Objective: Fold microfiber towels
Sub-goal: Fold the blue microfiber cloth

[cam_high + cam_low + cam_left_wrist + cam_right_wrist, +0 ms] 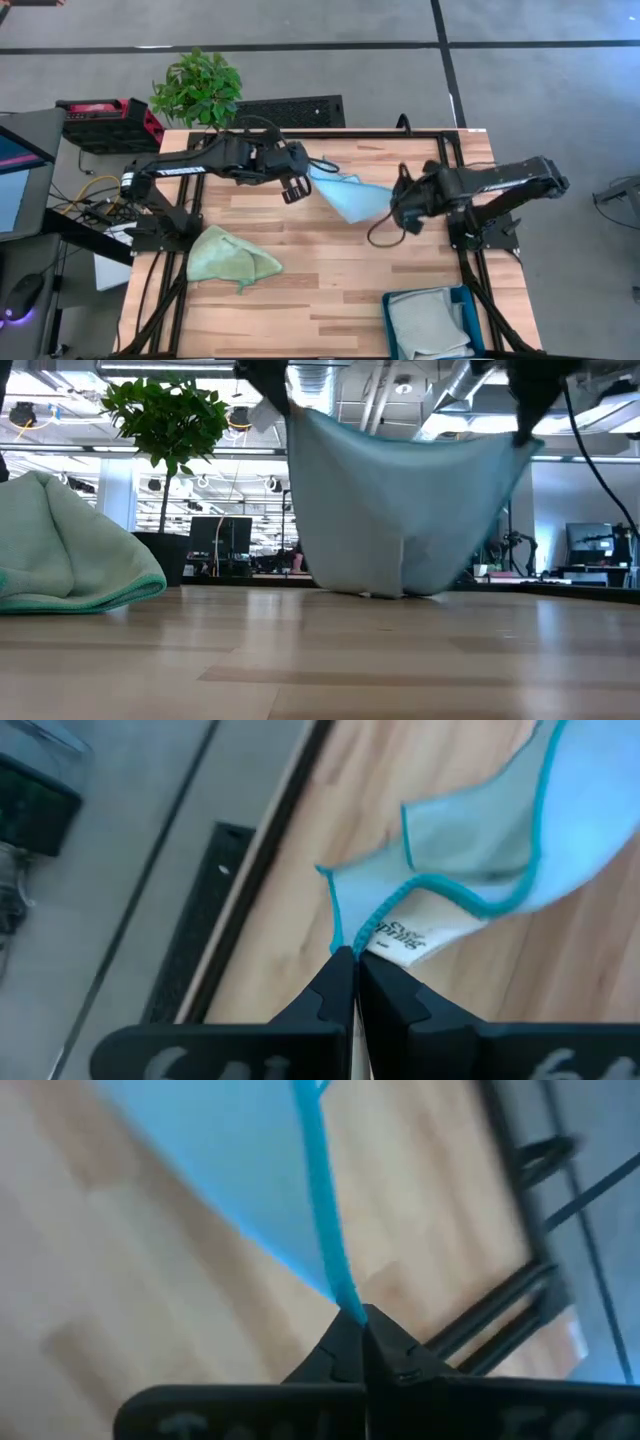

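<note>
Light blue towel (pixel 347 196) stretched between two hands above a wooden bench (pixel 330 290) of pale planks. The left hand (pixel 296 187) is closed tight on one corner of the towel, beside a small white tag (pixel 405 933); the tag carries dark print, too small and tilted to read. The right hand (pixel 405 213) is likewise pinched shut on the opposite corner, gripping the teal-stitched hem. In the low view the cloth hangs between the two hands as a broad sling, its lowest fold touching the bench near the middle.

Light green towel (pixel 231 258) lies crumpled on the bench near its left edge, well apart from the blue one. A teal bin (pixel 433 321) stands at the near right corner of the bench and holds a grey towel (pixel 432 320), folded flat.

The bench top is set in a black frame. Beyond its far edge stand a potted plant (pixel 197 88), a dark perforated panel (pixel 290 110) on the floor and a red and black case (pixel 108 121); the floor is grey, crossed by dark lines. A monitor (pixel 22 170) shows at the far left. The low view looks into a large office hall with ceiling ducts, strip lights and rows of screens.
</note>
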Controlling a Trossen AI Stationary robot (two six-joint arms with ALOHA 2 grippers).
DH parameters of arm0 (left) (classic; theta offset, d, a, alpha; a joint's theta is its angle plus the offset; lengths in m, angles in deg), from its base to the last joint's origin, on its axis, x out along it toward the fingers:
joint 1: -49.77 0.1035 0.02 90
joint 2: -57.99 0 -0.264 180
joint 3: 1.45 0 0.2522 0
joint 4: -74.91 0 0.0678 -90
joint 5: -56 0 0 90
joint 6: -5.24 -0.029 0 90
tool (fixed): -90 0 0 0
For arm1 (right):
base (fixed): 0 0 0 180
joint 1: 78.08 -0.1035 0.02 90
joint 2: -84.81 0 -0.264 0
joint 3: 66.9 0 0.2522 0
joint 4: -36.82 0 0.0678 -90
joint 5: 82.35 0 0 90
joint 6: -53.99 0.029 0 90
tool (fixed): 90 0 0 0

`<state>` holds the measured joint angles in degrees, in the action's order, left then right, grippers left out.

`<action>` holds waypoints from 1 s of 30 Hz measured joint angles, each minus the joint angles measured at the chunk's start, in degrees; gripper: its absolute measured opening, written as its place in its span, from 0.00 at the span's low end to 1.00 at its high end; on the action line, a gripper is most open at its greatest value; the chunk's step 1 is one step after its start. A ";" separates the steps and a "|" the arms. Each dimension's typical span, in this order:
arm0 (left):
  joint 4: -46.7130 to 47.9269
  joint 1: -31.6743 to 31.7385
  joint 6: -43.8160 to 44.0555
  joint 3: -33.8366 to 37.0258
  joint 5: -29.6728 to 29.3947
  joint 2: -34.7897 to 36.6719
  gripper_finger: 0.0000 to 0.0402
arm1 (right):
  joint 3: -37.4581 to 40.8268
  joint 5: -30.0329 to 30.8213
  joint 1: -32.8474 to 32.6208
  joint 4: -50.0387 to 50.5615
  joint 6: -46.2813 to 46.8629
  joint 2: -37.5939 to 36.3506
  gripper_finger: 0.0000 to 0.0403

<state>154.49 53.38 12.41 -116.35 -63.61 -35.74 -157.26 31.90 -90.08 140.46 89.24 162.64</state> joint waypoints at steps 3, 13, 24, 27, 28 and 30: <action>0.81 -0.81 0.11 -3.09 -3.58 0.37 0.00 | -4.38 4.73 2.60 0.28 -1.88 -0.69 0.01; 3.73 -1.41 -0.75 -12.51 -18.08 0.87 0.00 | -15.37 16.11 10.09 -0.38 -8.38 -1.05 0.01; 3.89 2.65 -4.84 -15.85 -17.35 0.89 0.00 | -17.86 19.75 19.21 -2.62 -16.26 -0.96 0.01; 3.34 6.28 -6.41 -15.85 -14.14 0.89 0.00 | -17.86 20.91 23.30 -5.39 -20.09 -0.50 0.01; 2.60 7.52 -6.73 -15.85 -12.47 0.89 0.00 | -17.84 20.89 24.78 -6.74 -21.80 -0.48 0.01; 0.49 9.89 -7.98 -15.85 -9.75 0.87 0.00 | -17.85 21.09 27.30 -10.46 -25.31 -0.57 0.01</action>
<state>154.98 63.27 4.42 -132.20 -73.37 -34.87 -175.11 53.00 -62.78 130.00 63.93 162.07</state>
